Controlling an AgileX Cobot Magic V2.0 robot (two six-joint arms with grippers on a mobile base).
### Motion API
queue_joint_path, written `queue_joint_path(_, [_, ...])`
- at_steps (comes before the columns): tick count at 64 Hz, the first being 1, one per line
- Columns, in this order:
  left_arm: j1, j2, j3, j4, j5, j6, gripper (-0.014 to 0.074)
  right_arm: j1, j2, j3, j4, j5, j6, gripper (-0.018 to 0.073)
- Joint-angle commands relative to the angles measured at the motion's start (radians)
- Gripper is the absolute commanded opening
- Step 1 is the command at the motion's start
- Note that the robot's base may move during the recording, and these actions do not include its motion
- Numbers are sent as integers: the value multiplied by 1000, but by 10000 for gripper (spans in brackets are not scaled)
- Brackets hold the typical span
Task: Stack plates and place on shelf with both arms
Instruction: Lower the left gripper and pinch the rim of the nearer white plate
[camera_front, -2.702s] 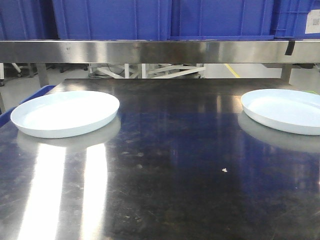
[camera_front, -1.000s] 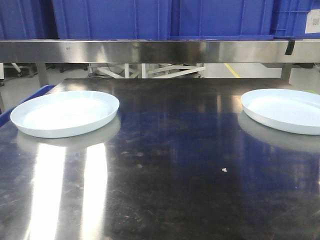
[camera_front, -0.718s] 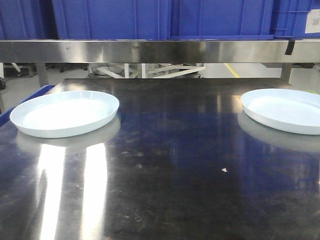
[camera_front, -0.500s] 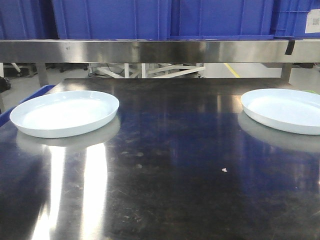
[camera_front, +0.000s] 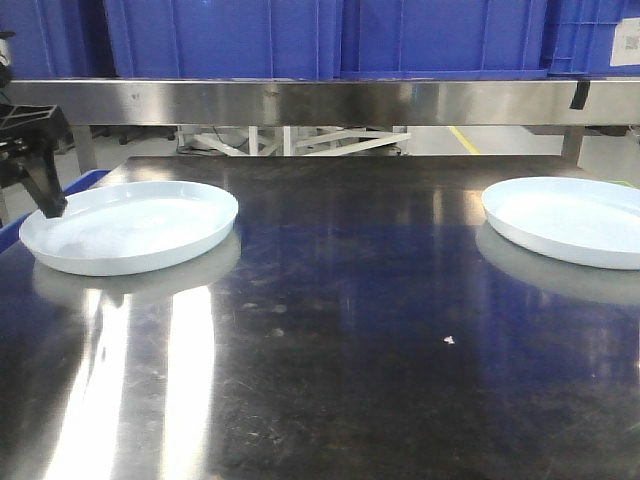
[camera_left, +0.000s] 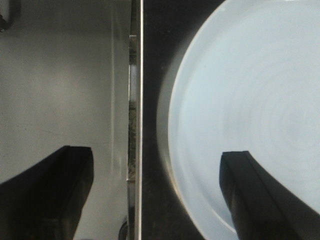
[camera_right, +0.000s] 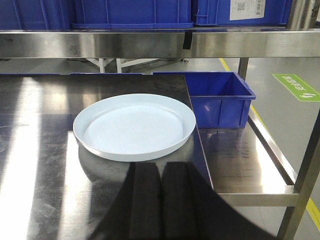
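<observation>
A: Plate one (camera_front: 130, 228) lies at the bench's (camera_front: 340, 330) left end and plate two (camera_front: 570, 222) at its right end, well apart and not yet stacked. The left gripper (camera_front: 40, 180) hangs at the bench's left edge beside plate one's rim, holding nothing.

B: Any risk there?

A: The steel is polished and the plate glossy, so a sideways nudge would likely send it skating. The shelf (camera_front: 320, 100) runs above the bench's back edge, loaded with blue crates (camera_front: 330, 40). A high lift could knock it.

B: And the left wrist view?

A: The jaws are spread wide. One finger (camera_left: 260, 205) hangs over plate one (camera_left: 250, 100). The other finger (camera_left: 55, 200) is beyond the bench's edge (camera_left: 135, 100), over the floor (camera_left: 65, 75). Coming down like that, I judge the outer finger could catch the bench edge instead of the low rim, or the pinch could slip.

B: Right wrist view?

A: Plate two (camera_right: 135, 125) sits close to the bench's right edge. A push could tip it off toward the blue bin (camera_right: 220, 100), which sits lower down beside that edge. The right gripper (camera_right: 165, 210) shows only as a dark blur, but it's nearly closed. Beyond the bench is grey workshop floor with a green sign (camera_right: 295, 85).
</observation>
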Motion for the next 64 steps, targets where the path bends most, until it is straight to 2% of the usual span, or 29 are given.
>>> queue_joint_path(1, [2, -33, -36, -56, -48, -10, 572, 0, -21, -16, -11, -93, -2, 56])
queue_joint_path(12, [2, 8, -36, -62, -41, -10, 547, 0, -21, -16, -11, -93, -2, 56])
queue_joint_path(20, [2, 23, -36, -62, -29, -10, 465, 0, -21, -16, -11, -93, -2, 56])
queue_joint_path(42, [2, 21, -36, -63, -29, -10, 76, 0, -21, -16, -11, -93, -2, 56])
queue_joint_path(64, [2, 15, -61, -64, -9, -10, 90, 0, -21, -16, -11, -93, -2, 56])
